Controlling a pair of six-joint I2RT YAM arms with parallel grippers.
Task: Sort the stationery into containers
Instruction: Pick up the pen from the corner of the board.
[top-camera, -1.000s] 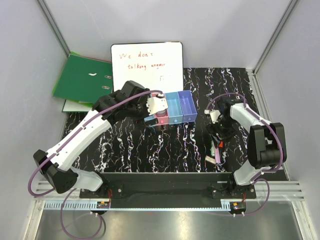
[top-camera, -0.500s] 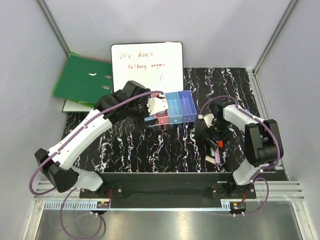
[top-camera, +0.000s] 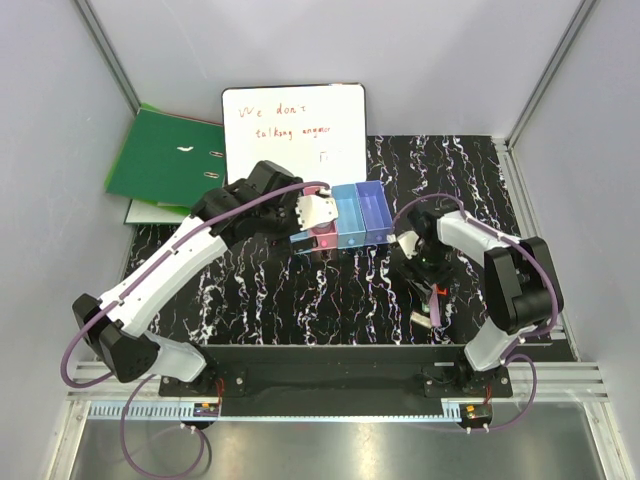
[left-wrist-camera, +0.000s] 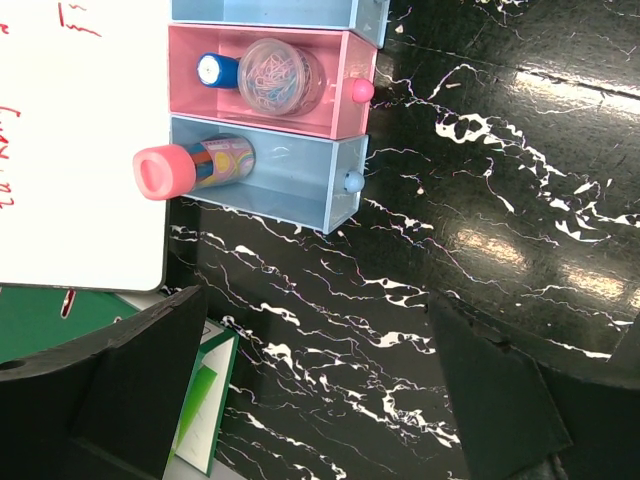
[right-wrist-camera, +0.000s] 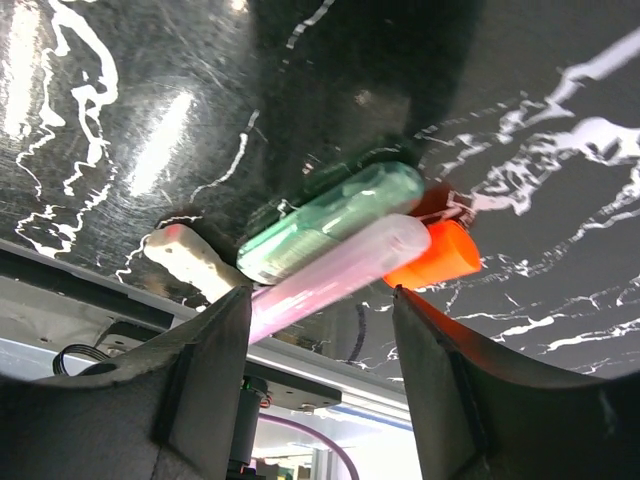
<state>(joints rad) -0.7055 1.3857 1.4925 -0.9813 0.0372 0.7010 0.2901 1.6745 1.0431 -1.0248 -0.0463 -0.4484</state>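
Note:
The row of joined bins (top-camera: 362, 214) stands at the back centre. In the left wrist view the pink bin (left-wrist-camera: 345, 80) holds a blue-capped tube (left-wrist-camera: 215, 71) and a clear round pot (left-wrist-camera: 281, 77). The light blue bin (left-wrist-camera: 300, 185) beside it holds a pink-capped cylinder (left-wrist-camera: 186, 168). My left gripper (left-wrist-camera: 320, 400) is open and empty, next to the bins. My right gripper (right-wrist-camera: 322, 385) is open above a green stick (right-wrist-camera: 335, 218), a pale pink stick (right-wrist-camera: 335, 272), an orange-red marker cap (right-wrist-camera: 437, 255) and a small whitish bar (right-wrist-camera: 195, 263), all lying on the table, none between its fingers.
The whiteboard (top-camera: 293, 130) leans at the back, just behind the bins. The green ring binder (top-camera: 165, 155) lies at the back left. The loose items (top-camera: 436, 303) lie near the table's front edge, by the right arm's base. The table top is black marble pattern.
My right gripper has moved left and a little nearer, over the loose items. The left arm has hardly moved.

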